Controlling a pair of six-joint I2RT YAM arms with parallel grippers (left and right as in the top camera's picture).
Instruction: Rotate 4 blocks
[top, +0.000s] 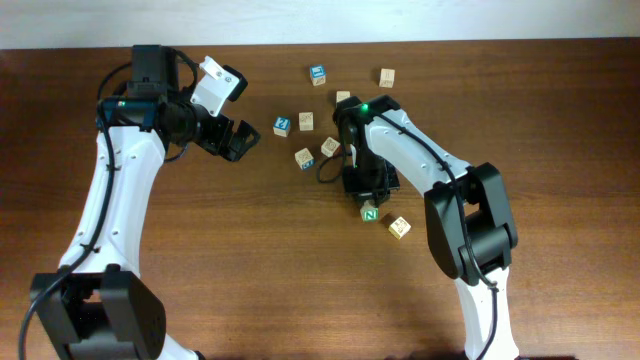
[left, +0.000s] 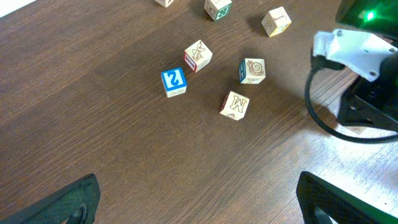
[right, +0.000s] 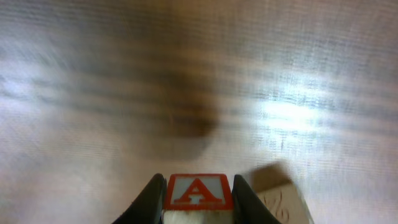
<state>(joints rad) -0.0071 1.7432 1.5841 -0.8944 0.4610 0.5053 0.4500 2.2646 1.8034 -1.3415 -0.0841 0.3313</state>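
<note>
Counter (top: 200, 300): dark brown wood grain, with a pale strip of wall (top: 500, 20) along its far edge in the overhead view

Right arm (top: 470, 215): white and black, reached in from the near right and bent over the middle of the counter. The step in hand is judged to be the turning of one block, with the grasp already made. The next move calls for the release of the block beside the neighbouring cube

Left arm (top: 110, 190): parked at the far left, well apart from the scattered blocks

Left claw (top: 228, 135): spread fully wide, nothing held or touched. Its dark fingers (left: 68, 202) are seen over bare counter

Right claw (top: 366, 192): pointed down and clamped on a block, with fingers (right: 149, 198) pressed to two opposite sides

A block (right: 198, 190): pale wood with a red-framed red "A", gripped in the right claw and in sight at the claw's tips in the overhead view. Whether it is lifted or resting cannot be told, as the view is blurred

Pale block (right: 280, 186): just beside the A block

Green N: letter on another side of the A block in the right claw

M block (left: 234, 105) and blue-topped block (left: 173, 81): loose and untouched, nearer the left claw
</note>
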